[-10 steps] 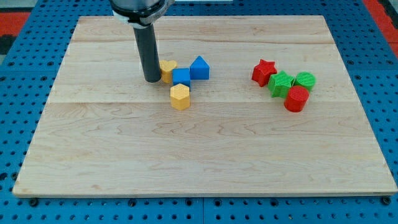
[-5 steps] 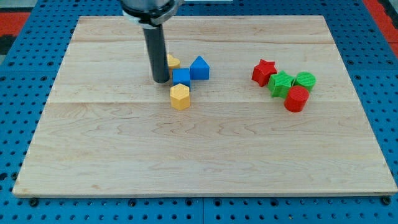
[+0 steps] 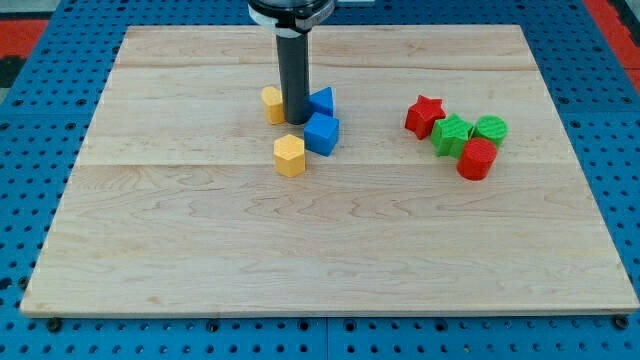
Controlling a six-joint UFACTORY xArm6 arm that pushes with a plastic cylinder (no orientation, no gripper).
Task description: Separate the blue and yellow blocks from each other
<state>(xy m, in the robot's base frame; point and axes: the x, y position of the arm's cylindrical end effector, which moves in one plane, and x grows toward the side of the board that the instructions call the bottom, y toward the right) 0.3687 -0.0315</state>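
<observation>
My tip stands between the blocks in the upper middle of the wooden board. A yellow block lies just to its left. A blue triangular block sits just to its right, partly behind the rod. A blue cube lies just below and right of the tip, close to it or touching it. A yellow hexagonal block lies below the tip, a small gap left of the blue cube.
A cluster sits at the view's right: a red star, a green star, a green round block and a red round block, all touching or nearly so.
My tip has moved right, passing between the upper yellow block and the blue blocks. The blue cube has been pushed right and down and turned. The upper yellow block now stands free on the left.
</observation>
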